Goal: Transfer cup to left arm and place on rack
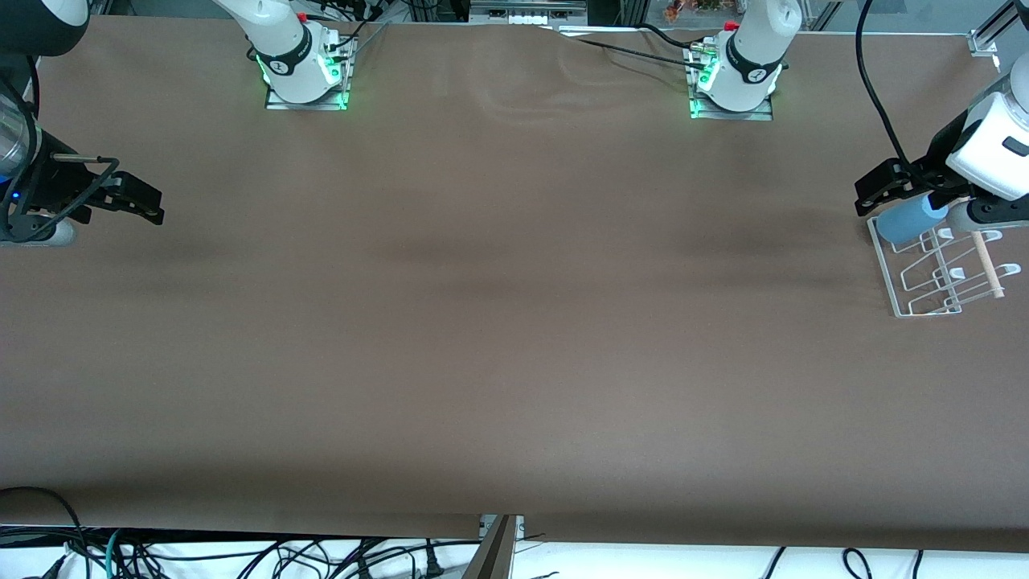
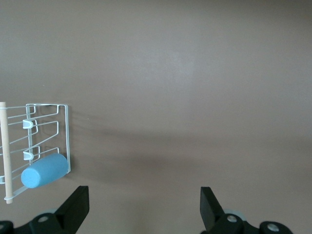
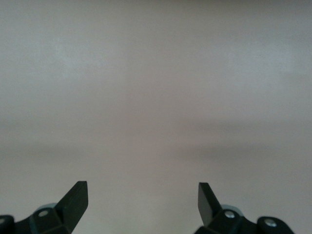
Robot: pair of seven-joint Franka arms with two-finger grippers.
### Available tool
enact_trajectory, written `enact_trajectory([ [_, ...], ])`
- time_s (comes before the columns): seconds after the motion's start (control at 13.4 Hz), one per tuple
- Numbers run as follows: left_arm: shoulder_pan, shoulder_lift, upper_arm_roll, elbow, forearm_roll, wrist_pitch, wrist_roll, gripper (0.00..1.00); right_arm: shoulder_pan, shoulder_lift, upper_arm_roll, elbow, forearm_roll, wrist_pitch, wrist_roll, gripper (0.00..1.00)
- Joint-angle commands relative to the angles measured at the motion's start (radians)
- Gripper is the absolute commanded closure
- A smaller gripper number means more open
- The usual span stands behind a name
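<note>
The desk (image 1: 482, 338) carries a matte brown covering across its whole surface, with faint ripples near the edge farthest from the front camera. Soft dark bands of shadow cross its middle. Two metal base plates (image 1: 307, 100) on that edge glow green. A black cable (image 1: 876, 96) hangs over the corner at the left arm's end. Below the edge nearest the front camera, a white floor strip (image 1: 241, 559) holds a tangle of black and teal cables (image 1: 120, 551). A metal frame member (image 1: 497, 547) rises at mid-edge. Lighting is even and diffuse.
</note>
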State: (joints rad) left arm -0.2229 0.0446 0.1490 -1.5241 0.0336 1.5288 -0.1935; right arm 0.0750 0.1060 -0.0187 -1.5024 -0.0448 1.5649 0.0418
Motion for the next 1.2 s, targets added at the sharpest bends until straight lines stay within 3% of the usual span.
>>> enact_trajectory([
  [0.0,-0.019,0.020,0.009,0.030,-0.024,-0.024,-0.035,0.00,-0.006,0.001,0.005,0.013,-0.007,0.000,-0.013,0.00],
  [1.12,-0.018,0.023,0.003,0.021,-0.026,0.001,-0.034,0.00,-0.006,0.001,0.005,0.013,-0.007,-0.002,-0.016,0.00],
])
